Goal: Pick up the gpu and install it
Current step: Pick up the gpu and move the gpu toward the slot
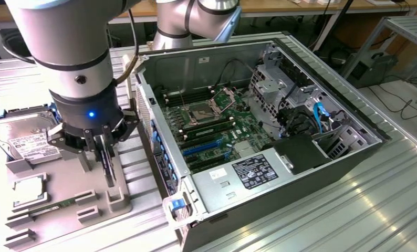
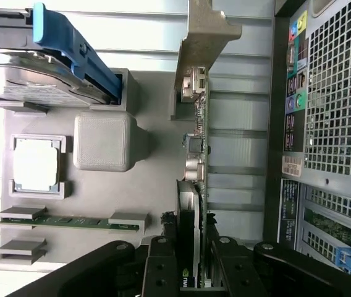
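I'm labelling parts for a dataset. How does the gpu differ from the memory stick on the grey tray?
The gpu is clamped on edge in the claw; the memory stick sits free in holders on the grey tray. The gpu is dark with a silver bracket; the memory stick is green, without one. The gpu looks far bigger than the narrow memory stick. Both are thin circuit boards.

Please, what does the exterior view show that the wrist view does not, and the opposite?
From the exterior view: the motherboard inside the open case, and the arm. From the wrist view: the case's coloured ports and the silver bracket of the gpu. In both: the pincer shut on the gpu, held on edge, near the hard drive, processor and memory stick on the grey tray.
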`<state>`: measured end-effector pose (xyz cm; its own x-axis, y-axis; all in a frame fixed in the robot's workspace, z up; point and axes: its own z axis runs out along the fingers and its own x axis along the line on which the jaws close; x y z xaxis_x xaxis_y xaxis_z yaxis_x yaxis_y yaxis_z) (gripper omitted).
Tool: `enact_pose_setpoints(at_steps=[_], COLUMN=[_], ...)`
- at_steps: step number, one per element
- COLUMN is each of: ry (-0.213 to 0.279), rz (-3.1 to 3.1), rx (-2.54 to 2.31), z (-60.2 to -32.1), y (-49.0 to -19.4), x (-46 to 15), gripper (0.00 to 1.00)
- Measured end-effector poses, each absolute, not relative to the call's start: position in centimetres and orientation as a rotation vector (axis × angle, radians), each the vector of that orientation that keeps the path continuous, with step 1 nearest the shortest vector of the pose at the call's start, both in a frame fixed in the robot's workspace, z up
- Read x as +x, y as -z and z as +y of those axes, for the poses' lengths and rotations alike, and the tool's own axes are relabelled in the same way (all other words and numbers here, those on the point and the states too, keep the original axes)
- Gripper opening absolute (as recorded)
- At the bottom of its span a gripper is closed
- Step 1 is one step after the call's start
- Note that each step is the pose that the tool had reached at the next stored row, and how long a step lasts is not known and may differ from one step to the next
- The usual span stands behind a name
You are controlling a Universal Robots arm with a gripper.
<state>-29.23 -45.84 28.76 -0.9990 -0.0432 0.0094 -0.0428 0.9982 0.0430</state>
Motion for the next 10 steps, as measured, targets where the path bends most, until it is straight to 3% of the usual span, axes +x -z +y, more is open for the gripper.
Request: enact_pose_setpoints(at_steps=[10], ry=[0.067], rz=[-3.130], rx=[0.067], z=[-45.8], y=[-32.5], x=[-29.2], gripper=[0.27])
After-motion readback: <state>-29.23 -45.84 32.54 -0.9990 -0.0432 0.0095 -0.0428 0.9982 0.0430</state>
